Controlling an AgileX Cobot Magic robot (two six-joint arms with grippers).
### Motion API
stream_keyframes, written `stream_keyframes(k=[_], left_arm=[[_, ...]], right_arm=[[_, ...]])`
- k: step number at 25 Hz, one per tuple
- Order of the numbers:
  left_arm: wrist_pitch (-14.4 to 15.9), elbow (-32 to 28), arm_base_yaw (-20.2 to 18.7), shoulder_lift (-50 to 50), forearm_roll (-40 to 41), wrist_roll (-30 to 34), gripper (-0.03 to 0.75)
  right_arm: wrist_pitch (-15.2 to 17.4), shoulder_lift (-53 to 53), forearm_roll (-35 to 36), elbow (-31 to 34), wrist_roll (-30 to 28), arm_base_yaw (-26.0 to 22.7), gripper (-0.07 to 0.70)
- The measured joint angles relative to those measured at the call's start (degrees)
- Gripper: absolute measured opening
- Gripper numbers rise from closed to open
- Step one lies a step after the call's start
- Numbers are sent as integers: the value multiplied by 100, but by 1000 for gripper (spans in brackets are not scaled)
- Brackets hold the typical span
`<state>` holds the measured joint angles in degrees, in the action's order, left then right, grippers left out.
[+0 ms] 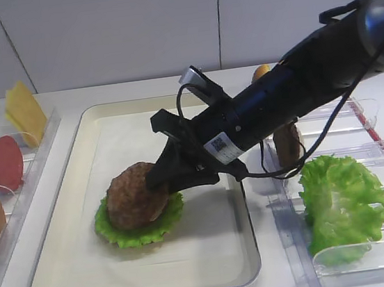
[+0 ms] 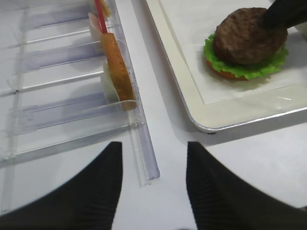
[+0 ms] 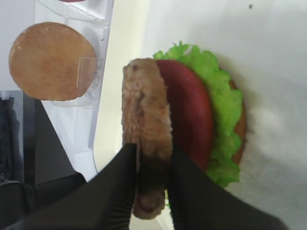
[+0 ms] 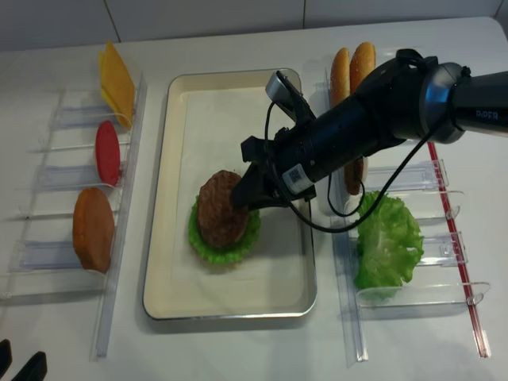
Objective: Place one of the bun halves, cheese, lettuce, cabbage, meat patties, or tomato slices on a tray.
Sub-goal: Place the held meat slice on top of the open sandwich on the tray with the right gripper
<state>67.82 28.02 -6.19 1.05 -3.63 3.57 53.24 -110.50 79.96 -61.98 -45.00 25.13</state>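
A: Looking at the right gripper, where is the meat patty?

B: Between its fingers, which are barely apart around its edge. It lies tilted on the tomato slice and lettuce on the tray.

A: Its long axis?

B: Straight away from the fingertips. The left gripper is open, empty, well apart.

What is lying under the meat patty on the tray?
Under the meat patty lie a tomato slice, then lettuce, then a bun half showing only at its edge. Whether anything else sits between these layers is covered.
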Motion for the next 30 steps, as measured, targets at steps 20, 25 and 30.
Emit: stream_keyframes(k=[20,25,30], left_arm=[[0,0,0,0,0,0,293],[0,0,0,0,0,0,293],[0,0,0,0,0,0,293]], right_arm=[[202,0,-1350,-690,1101,0,417],[256,0,-1552,-690,1238,0,417],[323,0,-1954,-857,1513,0,417]])
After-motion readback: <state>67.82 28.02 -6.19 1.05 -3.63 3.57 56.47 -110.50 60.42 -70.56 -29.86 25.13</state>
